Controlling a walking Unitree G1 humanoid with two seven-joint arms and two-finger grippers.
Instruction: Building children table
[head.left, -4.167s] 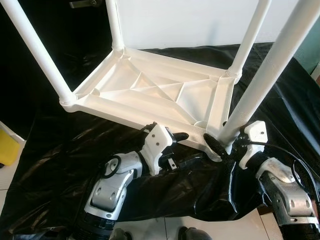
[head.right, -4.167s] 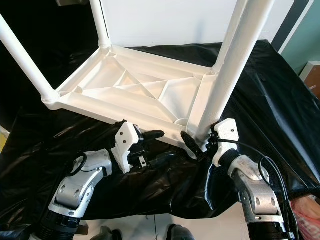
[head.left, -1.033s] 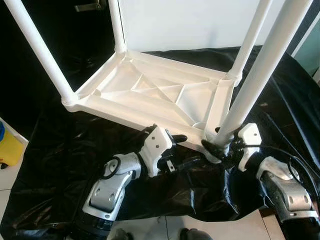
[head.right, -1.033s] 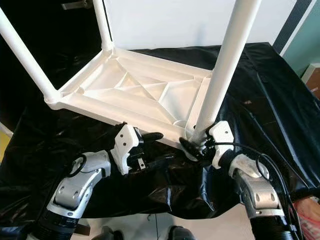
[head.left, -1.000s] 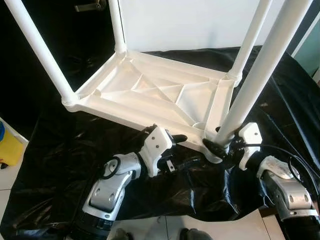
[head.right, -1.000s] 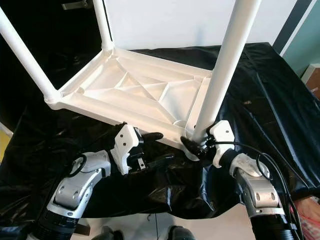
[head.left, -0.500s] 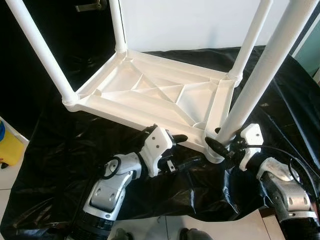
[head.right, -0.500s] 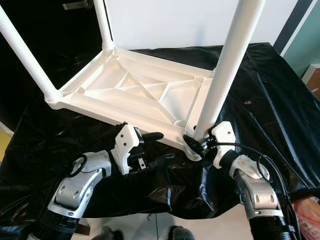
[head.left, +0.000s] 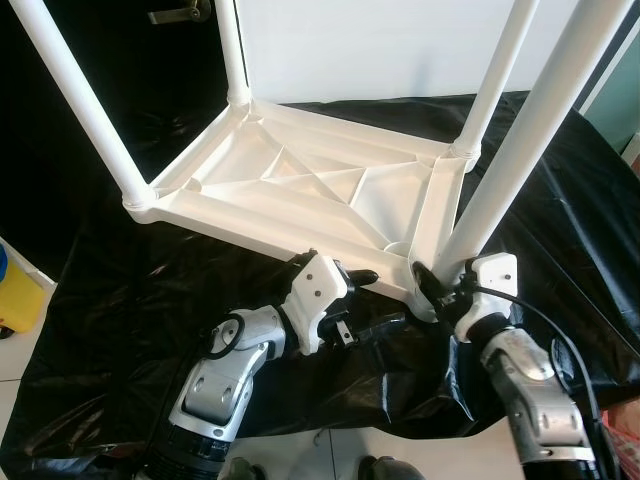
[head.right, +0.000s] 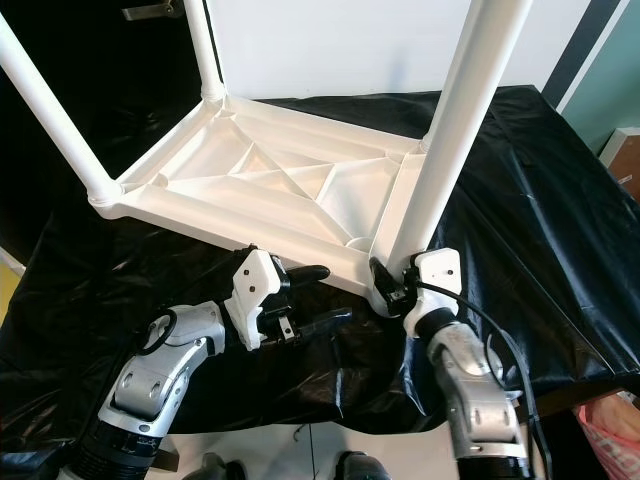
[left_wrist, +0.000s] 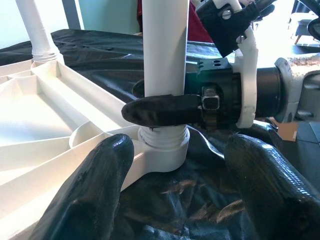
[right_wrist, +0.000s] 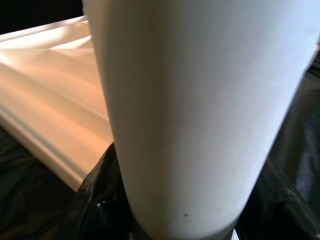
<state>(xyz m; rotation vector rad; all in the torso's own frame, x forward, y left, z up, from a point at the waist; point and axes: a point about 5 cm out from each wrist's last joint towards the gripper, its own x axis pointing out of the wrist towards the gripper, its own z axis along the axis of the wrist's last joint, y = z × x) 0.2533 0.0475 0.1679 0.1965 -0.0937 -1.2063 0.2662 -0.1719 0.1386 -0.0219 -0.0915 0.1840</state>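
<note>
Four white tube legs stand up from the white plastic table (head.left: 300, 190), which lies upside down on a black plastic sheet (head.left: 130, 310). Underside faces up: ribbed, diagonal braces crossing mid-panel, raised rim all round, round socket at each corner. Far-left leg (head.left: 232, 50), near-left leg (head.left: 80, 95), far-right leg (head.left: 495, 75) all seated in their sockets. Near-right leg (head.left: 520, 135) is the fat-looking one closest to cam, seated in the near-right socket (left_wrist: 162, 152); threaded collar visible at its base in left wrist view.

Right gripper (head.right: 392, 280) is at the base of the near-right leg, just above the socket, black fingers clamped round the tube. Left wrist view shows one finger (left_wrist: 162, 111) wrapped across the front of the leg; right wrist view is mostly white tube w/ dark finger edges either side.

Left gripper (head.left: 360, 297) sits just beside the table's near rim, left of that socket, fingers spread apart, holding nothing. One finger (head.left: 355, 276) touches or nearly touches the rim, other (head.left: 375, 325) lower over the sheet.

Sheet is wrinkled, glossy, draped over a low surface. Yellow obj (head.left: 20, 300) at left edge on pale tile floor (head.left: 15, 385). White wall (head.left: 370, 50) behind.
</note>
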